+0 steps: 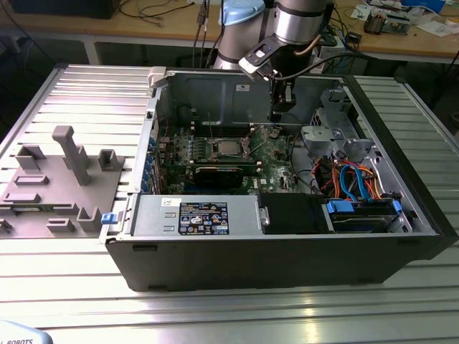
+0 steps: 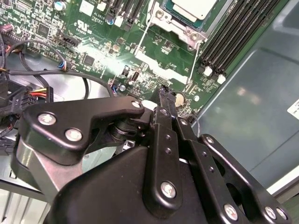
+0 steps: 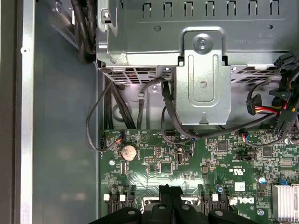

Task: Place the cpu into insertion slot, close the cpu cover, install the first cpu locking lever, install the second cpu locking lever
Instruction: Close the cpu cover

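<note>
We see an open dark case [image 1: 287, 265] on a slatted table [image 1: 215, 315], mid-frame in the exterior view, with a green board [image 1: 276, 159] inside. A labelled silver box [image 1: 193, 215] lies along its near wall, blue cables [image 1: 351, 177] toward the exterior view's right. A grey fixture [image 1: 64, 190] sits at the exterior view's left. In the first wrist view a coin cell [image 3: 128, 150] sits on the board

The circuit board [image 1: 272, 163] is green, the cpu [image 1: 229, 147] silver-grey, the gripper [image 2: 163, 92] black. At the exterior view's right, cables [image 1: 353, 179] are blue and orange; at its left, a tray [image 1: 54, 195] is grey.
</note>
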`<state>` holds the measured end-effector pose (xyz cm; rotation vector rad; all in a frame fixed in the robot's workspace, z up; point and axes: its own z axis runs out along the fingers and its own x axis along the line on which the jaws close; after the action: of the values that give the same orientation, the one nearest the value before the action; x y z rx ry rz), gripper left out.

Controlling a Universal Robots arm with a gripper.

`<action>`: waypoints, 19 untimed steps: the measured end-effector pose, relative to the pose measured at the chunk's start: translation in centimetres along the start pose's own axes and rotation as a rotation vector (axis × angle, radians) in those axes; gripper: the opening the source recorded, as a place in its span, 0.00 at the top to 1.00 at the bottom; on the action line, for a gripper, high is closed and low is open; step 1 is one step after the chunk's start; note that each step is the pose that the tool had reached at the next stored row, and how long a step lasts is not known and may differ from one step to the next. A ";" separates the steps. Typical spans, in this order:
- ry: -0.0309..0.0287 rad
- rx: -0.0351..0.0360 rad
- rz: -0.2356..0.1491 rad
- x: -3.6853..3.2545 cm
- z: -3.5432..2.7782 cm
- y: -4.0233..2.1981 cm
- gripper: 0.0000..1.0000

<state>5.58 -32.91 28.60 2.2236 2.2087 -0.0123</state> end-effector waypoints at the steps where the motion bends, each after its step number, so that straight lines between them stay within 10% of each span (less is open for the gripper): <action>1: 0.0000 0.0000 0.000 0.00 0.00 0.04 0.89; 19: 0.0000 0.0000 0.000 0.01 0.09 1.04 0.89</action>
<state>6.62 -32.91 28.51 2.2236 2.2087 -0.0123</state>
